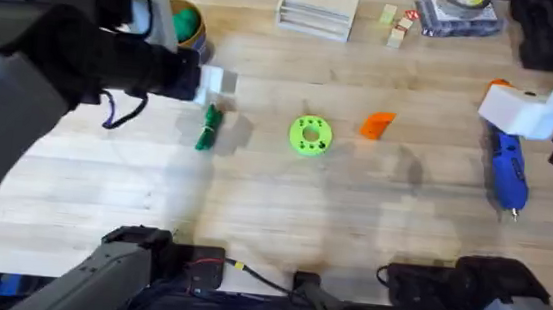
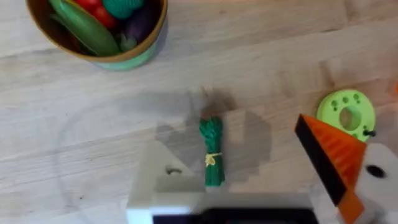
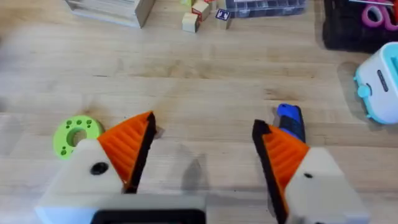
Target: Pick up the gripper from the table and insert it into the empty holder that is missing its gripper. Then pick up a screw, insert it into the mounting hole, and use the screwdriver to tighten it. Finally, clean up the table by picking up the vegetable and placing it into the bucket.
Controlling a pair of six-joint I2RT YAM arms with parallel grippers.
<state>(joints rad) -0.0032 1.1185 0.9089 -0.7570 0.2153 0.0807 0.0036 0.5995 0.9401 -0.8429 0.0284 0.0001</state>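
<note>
Orange, the loose gripper (image 1: pixel 377 125) lies on the table (image 1: pixel 253 193) beside the lime disc (image 1: pixel 309 135), both arms' jaws spread wide, grasping nothing.

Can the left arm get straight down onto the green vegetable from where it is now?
Probably yes. The left gripper hangs open above the vegetable, which lies alone on bare table, apart from the bucket and the green disc. One finger lacks its orange pad, so the grip may be poorer.
</note>
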